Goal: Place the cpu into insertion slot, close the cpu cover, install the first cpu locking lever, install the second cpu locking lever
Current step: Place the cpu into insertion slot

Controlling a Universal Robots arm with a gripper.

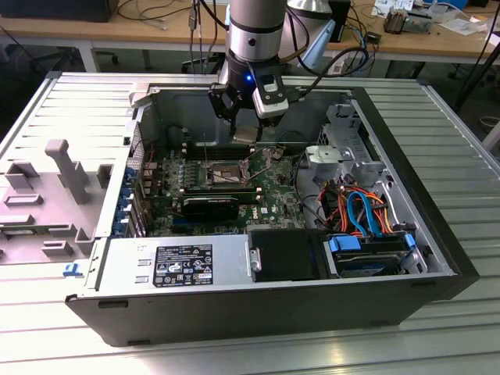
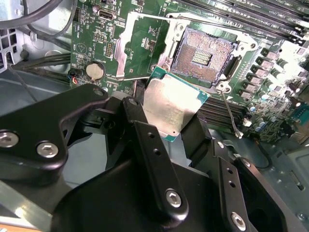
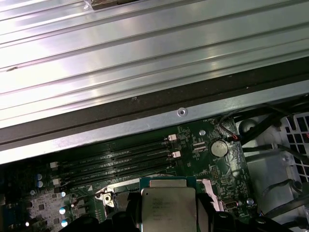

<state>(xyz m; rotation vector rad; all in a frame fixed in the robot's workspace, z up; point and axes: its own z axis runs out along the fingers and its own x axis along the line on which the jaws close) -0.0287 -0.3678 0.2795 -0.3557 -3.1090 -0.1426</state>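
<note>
Cpu [image 2: 171,104] is pinched tight in the gripper [image 2: 166,121], up in the air just beside the bare slot [image 2: 205,53]. The cover [image 2: 121,53] stands open. Memory sticks [image 3: 120,157] lie near.

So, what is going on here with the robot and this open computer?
The arm's gripper is shut on the cpu and holds it, tilted, above the motherboard inside the open computer case. The insertion slot lies just beyond the chip, with its gold-brown contact field bare. The cpu cover is swung open beside it. The chip is not yet seated in the slot.
</note>
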